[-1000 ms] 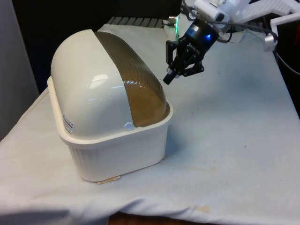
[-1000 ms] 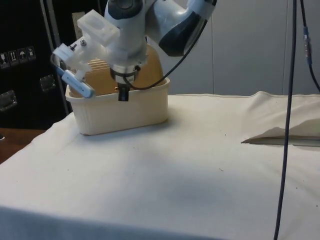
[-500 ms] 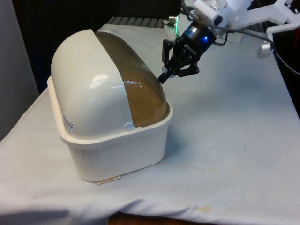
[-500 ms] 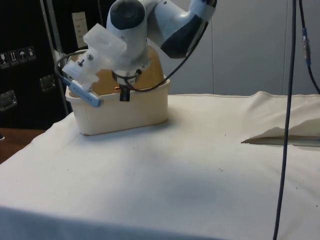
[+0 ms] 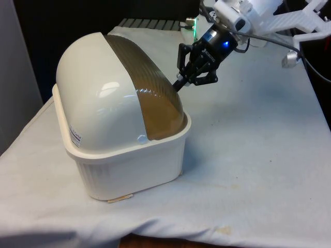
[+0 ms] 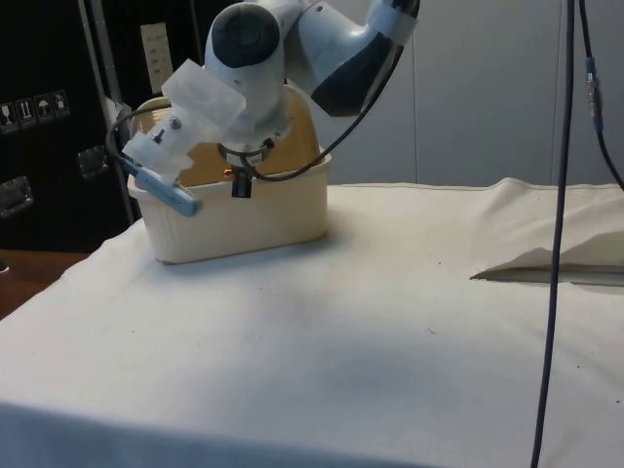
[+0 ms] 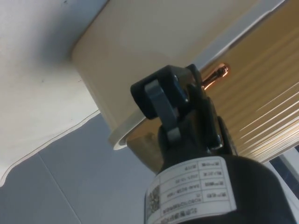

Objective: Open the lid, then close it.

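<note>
Bread box (image 5: 129, 165) — brown lid (image 5: 150, 98) down; pincer (image 5: 180, 84) at lid.

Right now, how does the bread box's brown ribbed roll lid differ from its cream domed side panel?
The translucent brown ribbed roll lid is see-through and grooved; the cream domed side panel is opaque, smooth and glossy. The lid curves down to the tub's rim near the black end effector; the panel faces the front view's left. Both are rounded.
</note>
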